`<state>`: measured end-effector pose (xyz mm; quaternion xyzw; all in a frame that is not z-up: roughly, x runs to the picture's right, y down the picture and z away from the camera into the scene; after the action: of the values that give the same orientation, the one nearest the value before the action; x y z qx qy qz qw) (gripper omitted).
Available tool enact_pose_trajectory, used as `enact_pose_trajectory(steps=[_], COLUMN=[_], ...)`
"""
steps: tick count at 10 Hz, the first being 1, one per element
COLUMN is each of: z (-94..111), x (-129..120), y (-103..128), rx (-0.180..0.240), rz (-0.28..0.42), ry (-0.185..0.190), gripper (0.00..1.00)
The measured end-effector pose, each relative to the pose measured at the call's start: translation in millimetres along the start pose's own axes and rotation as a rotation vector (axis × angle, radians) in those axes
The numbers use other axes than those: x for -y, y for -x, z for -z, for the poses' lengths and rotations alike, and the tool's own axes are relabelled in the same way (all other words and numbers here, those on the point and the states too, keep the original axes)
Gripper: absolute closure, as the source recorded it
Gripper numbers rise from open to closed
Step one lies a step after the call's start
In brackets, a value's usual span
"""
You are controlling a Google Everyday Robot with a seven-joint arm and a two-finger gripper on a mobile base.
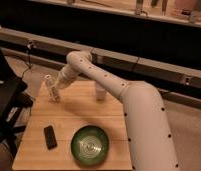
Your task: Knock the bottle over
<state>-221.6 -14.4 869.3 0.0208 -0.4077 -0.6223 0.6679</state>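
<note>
The bottle (48,81) is a slim whitish shape standing upright at the far left corner of the wooden table (79,112). My gripper (54,93) is at the end of the white arm (101,80), which reaches across the table from the right. The gripper is low over the table, right beside the bottle on its near right side and partly overlapping it. I cannot tell whether it touches the bottle.
A short white cup (100,92) stands at the back middle, just under the arm. A green bowl (90,145) sits at the front middle and a black phone (50,136) at the front left. A black chair (6,102) stands off the table's left edge.
</note>
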Motion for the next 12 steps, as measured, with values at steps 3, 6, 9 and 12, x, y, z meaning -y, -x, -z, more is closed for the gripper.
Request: enact_pose_trajectory(steps=[3, 6, 9, 12], z=[12.2, 17.1, 15.2, -7.1], x=[0.2, -10.9, -17.1, 3.5], y=[-17.3, -44.2, -61.3, -83.6], rx=[-0.066, -0.134, -0.175, -0.175], rz=[-0.010, -0.016, 0.000, 0.055], ry=[0.010, 0.049, 0.053, 0.000], gripper=[1.00, 1.00, 1.00, 1.00])
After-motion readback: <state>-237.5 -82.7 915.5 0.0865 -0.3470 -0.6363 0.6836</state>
